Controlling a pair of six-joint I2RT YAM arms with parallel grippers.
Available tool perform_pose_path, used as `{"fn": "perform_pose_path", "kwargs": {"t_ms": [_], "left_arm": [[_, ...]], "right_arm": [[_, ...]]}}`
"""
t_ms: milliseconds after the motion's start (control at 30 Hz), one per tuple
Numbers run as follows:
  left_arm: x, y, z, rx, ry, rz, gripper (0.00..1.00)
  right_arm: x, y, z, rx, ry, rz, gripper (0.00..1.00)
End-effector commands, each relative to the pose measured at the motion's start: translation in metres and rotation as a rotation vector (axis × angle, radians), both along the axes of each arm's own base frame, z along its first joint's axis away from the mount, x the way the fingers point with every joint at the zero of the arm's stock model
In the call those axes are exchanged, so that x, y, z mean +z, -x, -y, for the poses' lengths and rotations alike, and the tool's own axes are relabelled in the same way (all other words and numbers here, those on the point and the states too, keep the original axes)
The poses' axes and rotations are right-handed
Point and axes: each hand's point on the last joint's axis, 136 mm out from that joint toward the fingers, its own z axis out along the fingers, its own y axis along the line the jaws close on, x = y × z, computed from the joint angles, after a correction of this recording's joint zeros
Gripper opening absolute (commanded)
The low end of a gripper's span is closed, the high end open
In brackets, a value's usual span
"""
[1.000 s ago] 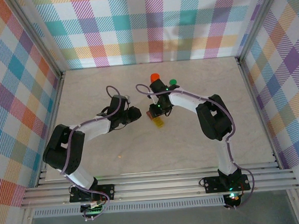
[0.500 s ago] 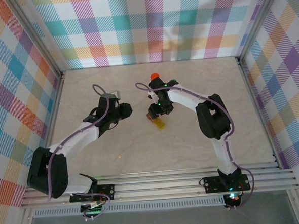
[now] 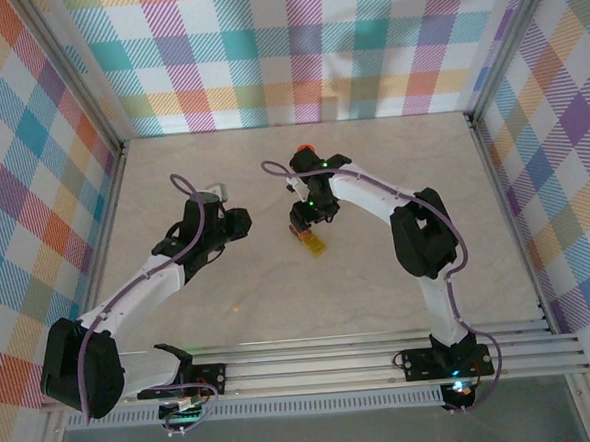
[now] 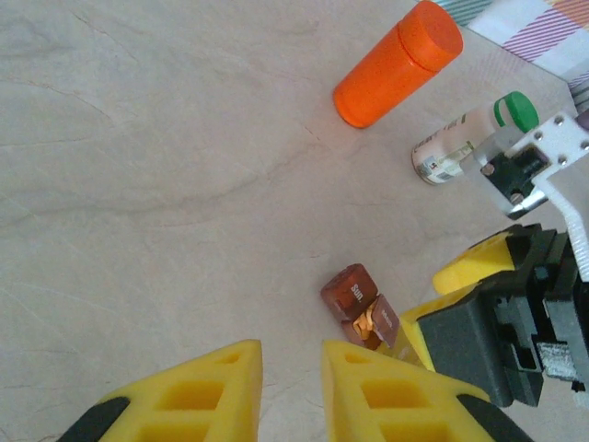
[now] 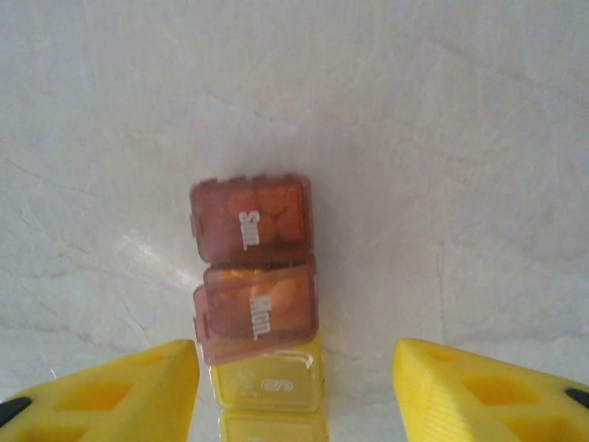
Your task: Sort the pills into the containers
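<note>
Presently: pill organizer (image 5: 256,276) straddled, not gripped.
Right gripper (image 5: 294,382) jaws spread, empty; left gripper (image 4: 290,387) partly open, holding nothing. If clipped, organizer could be shoved, pills (image 5: 276,214) spilled.

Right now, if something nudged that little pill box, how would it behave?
The pill box looks like thin plastic, so it is probably stiff and light. It lies flat on the smooth table, so a push would likely slide it rather than tip it. Its lids cover orange pills; a knock might pop them.
</note>
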Motion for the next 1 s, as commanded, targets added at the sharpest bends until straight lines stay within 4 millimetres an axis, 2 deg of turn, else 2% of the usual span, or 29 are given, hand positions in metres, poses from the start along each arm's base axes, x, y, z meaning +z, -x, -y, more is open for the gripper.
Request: {"fn": "perform_pose_path", "kwargs": {"t_ms": [0, 233, 400, 600, 767, 867, 967], "left_arm": [[-0.004, 0.004, -0.006, 0.003, -0.02, 0.003, 0.24], [-0.005, 0.004, -0.007, 0.003, -0.024, 0.002, 0.24], [-0.005, 0.004, -0.008, 0.009, -0.024, 0.008, 0.24], [-0.005, 0.003, -0.008, 0.011, -0.021, 0.013, 0.24], [-0.008, 0.002, -0.006, 0.003, -0.023, 0.004, 0.24], [-0.011, 0.002, -0.007, 0.001, -0.034, -0.002, 0.24], [-0.012, 0.001, -0.007, 0.003, -0.035, -0.003, 0.24]], "right_arm": [[-0.004, -0.001, 0.003, 0.015, 0.03, -0.011, 0.59], [-0.003, -0.007, 0.008, 0.008, 0.035, -0.011, 0.59], [-0.012, -0.005, 0.007, 0.013, 0.035, -0.037, 0.58], [-0.055, 0.002, 0.01, -0.01, 0.08, -0.093, 0.56], [-0.091, 0.004, 0.033, -0.019, 0.223, -0.13, 0.54], [-0.091, 0.006, 0.035, -0.007, 0.226, -0.126, 0.53], [-0.074, 0.004, 0.023, 0.005, 0.155, -0.117, 0.53]]}}
